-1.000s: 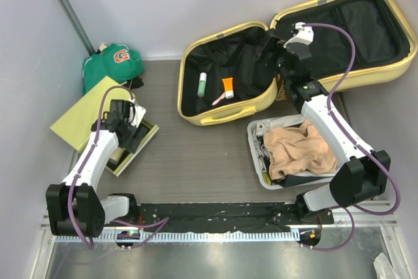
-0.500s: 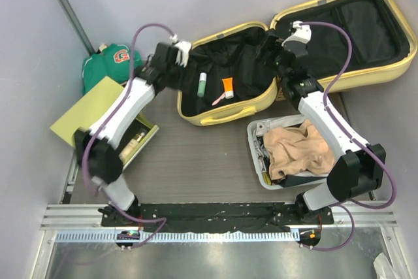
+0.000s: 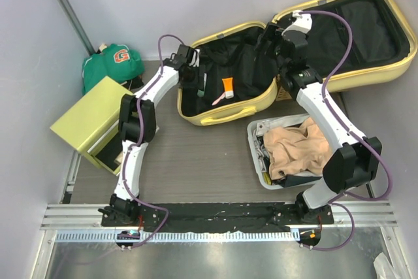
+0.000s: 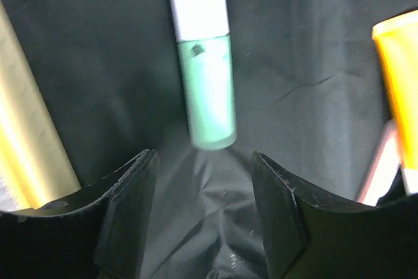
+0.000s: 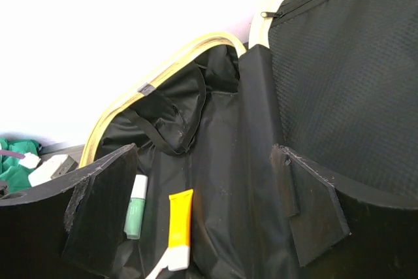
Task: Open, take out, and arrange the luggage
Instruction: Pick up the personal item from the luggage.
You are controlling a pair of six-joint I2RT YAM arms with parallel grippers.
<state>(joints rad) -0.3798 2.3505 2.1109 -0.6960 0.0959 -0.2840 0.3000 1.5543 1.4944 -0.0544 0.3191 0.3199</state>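
Green bottle [image 4: 208, 93], orange tube [image 3: 228, 87] inside luggage [image 3: 225, 116]

1. Luggage [image 3: 222, 117]: smooth, glossy pale yellow hard plastic shell; matt black cloth lining, creased.
2. Green bottle [image 4: 209, 93], twelve o'clock in left wrist view: frosted plastic, smooth white cap.
3. Table [image 3: 196, 155]: matt dark wood grain.

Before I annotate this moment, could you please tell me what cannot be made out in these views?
Left wrist view: any print on the mint bottle is blurred; the orange tube is cut off by the right edge.
Top view: whatever lies under the beige cloth in the grey bin is hidden.
Top view: the inside of the yellow-green box is partly covered by the left arm.
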